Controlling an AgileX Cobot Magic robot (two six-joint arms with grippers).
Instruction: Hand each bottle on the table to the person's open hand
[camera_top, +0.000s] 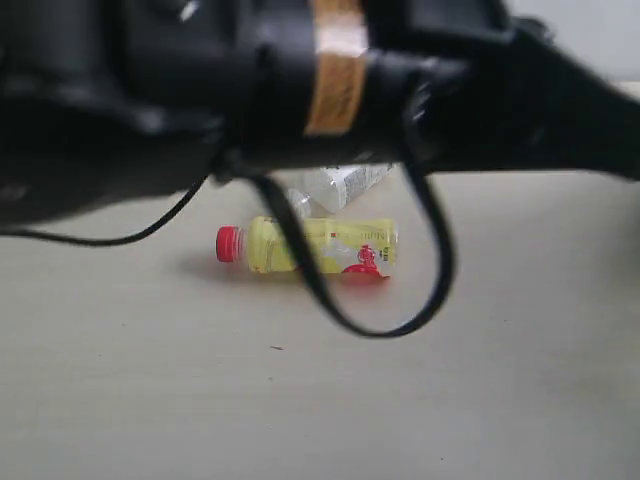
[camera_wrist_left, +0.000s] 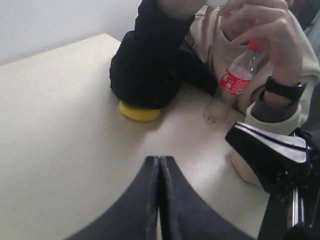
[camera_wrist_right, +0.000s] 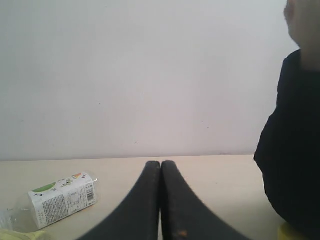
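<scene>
A yellow bottle (camera_top: 305, 246) with a red cap lies on its side on the pale table (camera_top: 150, 380). Just behind it lies a clear bottle with a green-white label (camera_top: 340, 185), also seen in the right wrist view (camera_wrist_right: 62, 199). A person's hand (camera_wrist_left: 272, 35) is curled round the neck of a clear bottle with a red label (camera_wrist_left: 234, 81), which is held tilted. An open hand is out of view. My left gripper (camera_wrist_left: 160, 160) is shut and empty above the table, short of that bottle. My right gripper (camera_wrist_right: 161, 164) is shut and empty, beside the green-white bottle.
A blurred black arm with a tan band (camera_top: 335, 70) and looping cables (camera_top: 430, 280) fills the top of the exterior view. The person's black sleeve (camera_wrist_left: 150, 65) rests on a yellow object (camera_wrist_left: 140, 111). A black part with white stripes (camera_wrist_left: 270, 150) sits close beside my left gripper.
</scene>
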